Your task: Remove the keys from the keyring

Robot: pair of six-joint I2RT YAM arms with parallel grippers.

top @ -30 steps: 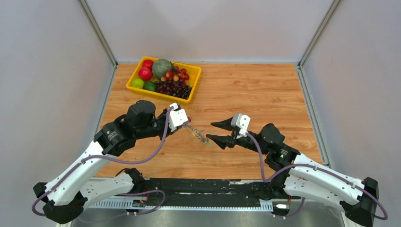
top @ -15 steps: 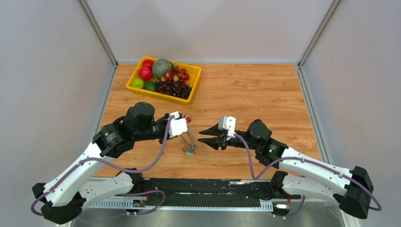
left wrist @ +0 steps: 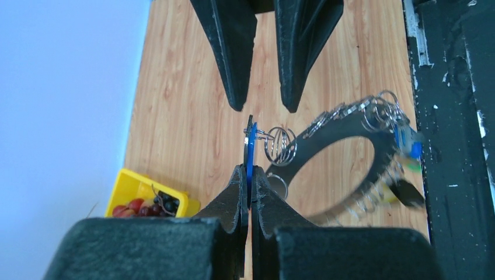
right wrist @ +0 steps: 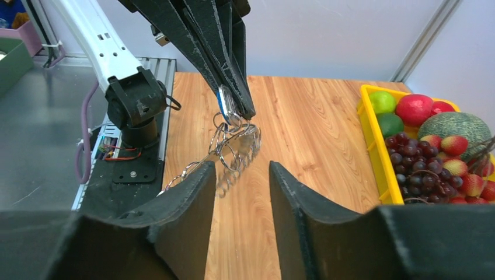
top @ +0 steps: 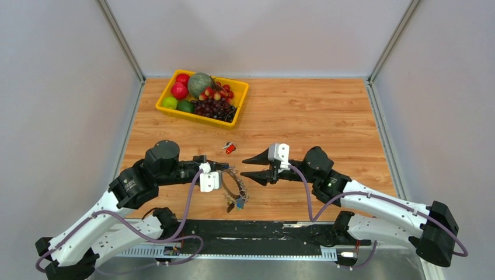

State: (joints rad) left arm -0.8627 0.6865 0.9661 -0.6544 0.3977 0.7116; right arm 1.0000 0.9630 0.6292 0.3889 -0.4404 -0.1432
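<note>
The left gripper (left wrist: 248, 175) was clenched on a flat blue-headed metal key (left wrist: 250, 146). From it the thin silvery floppy keyring (left wrist: 335, 123) hung over the wooden table (top: 327, 116), light and apt to swing. The right gripper (top: 243, 167) stood parted and empty just beside it; a key's stiff head looked the best hold.

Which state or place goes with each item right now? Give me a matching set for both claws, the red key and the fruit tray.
Items:
1. left claw
2. right claw
3. red key
4. yellow fruit tray

States or places:
A. far left corner of the table
B. open, holding nothing
C. lying loose on the wood, apart from the keyring
D. shut on the blue key

Pairs: 1-D, 2-B, 3-C, 4-A
</note>
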